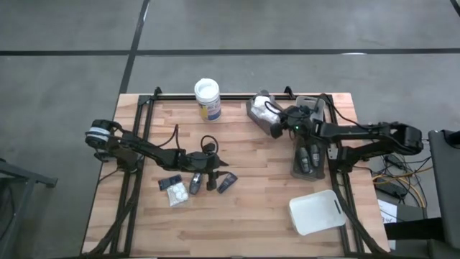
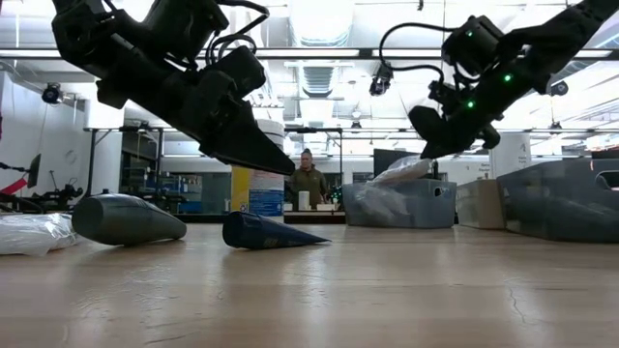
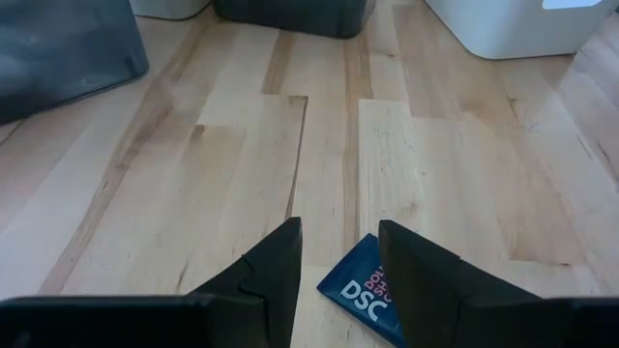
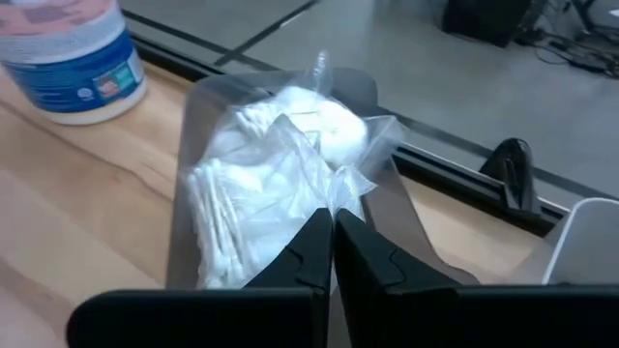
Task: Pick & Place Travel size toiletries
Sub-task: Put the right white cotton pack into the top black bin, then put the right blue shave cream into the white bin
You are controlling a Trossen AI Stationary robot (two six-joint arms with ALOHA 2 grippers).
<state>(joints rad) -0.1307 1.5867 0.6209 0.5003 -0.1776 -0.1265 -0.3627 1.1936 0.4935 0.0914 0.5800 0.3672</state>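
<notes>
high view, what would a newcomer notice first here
The left gripper hangs open just above a cluster of small dark tubes and white packets near the table's middle. The right gripper, shut, sits over a grey tray at the far edge, pinching a clear bag of cotton swabs. A white-lidded jar stands beside that tray.

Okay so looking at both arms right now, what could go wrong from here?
The left claw hangs open above a dark blue tube lying on its side on the wood; closing there could push it along instead of lifting it. The right claw is shut on a clear bag of white swabs over the grey tray; the thin plastic might slip or catch on the rim.
</notes>
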